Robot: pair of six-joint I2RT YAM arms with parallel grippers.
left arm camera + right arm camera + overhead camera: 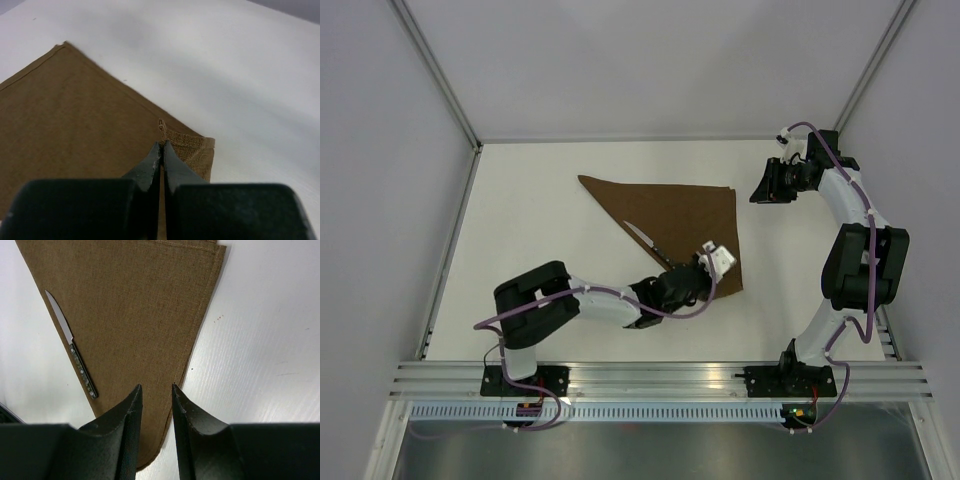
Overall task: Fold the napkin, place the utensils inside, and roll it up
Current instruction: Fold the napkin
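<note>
At left fingers, napkin corner.

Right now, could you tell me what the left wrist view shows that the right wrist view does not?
Only the left wrist view: the left gripper, shut on a hemmed corner of the napkin. Only the right wrist view: the knife lying along the napkin's edge, and the right gripper, open with nothing between its fingers. Both: the brown napkin lying on the white table.
</note>
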